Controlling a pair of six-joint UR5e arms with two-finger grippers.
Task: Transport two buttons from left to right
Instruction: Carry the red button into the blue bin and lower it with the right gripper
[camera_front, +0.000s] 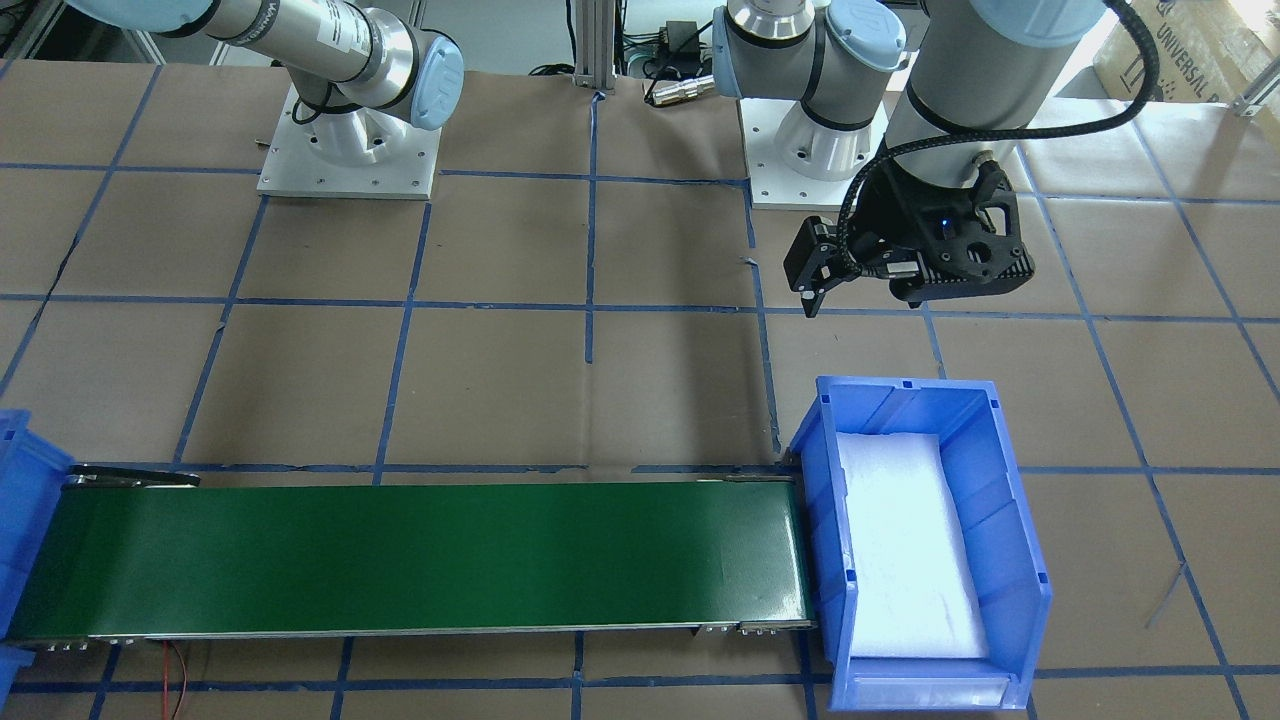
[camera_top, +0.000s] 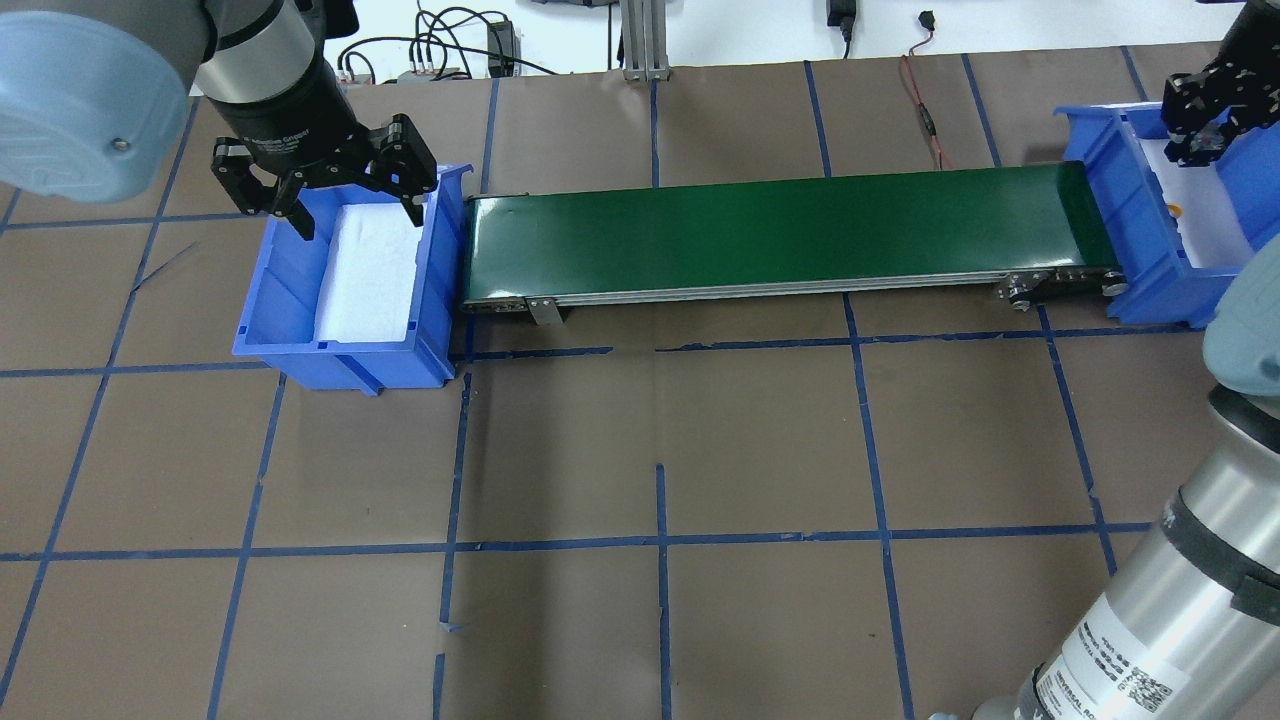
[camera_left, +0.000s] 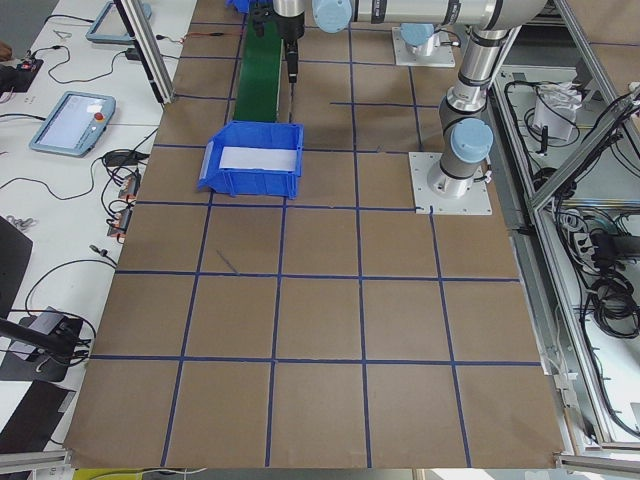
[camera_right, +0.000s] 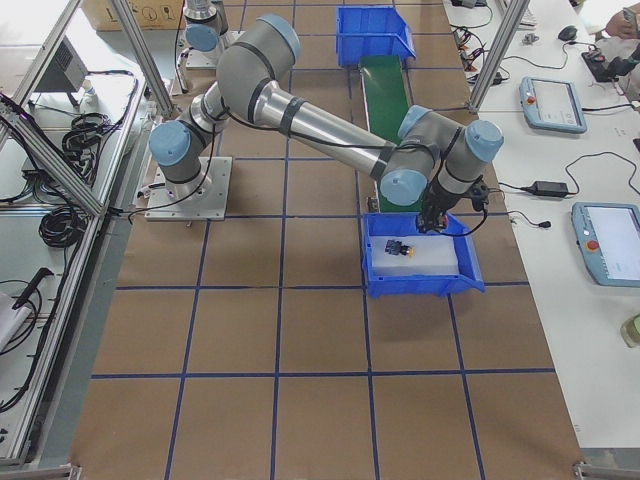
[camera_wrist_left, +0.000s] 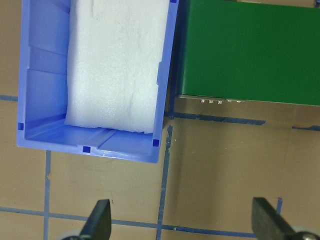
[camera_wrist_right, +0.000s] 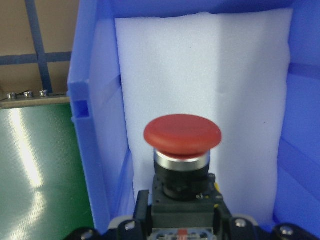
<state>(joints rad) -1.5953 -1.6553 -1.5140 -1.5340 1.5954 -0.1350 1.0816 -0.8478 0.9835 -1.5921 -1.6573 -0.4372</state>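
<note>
Silver-grey left arm (camera_front: 960, 80) holds its end effector spread; silver-grey right arm (camera_right: 320, 125) reaches out with its own clamped.

The black two-finger left end effector (camera_wrist_left: 181, 217) points straight down above the surface, fingers wide apart with nothing between them, and its wrist stands vertical. The right arm stretches long and low, elbow bent, wrist turned downward. The black right end effector (camera_top: 1198, 148) grips the dark body of a red mushroom-capped push-button (camera_wrist_right: 182, 135) between its fingers.
</note>
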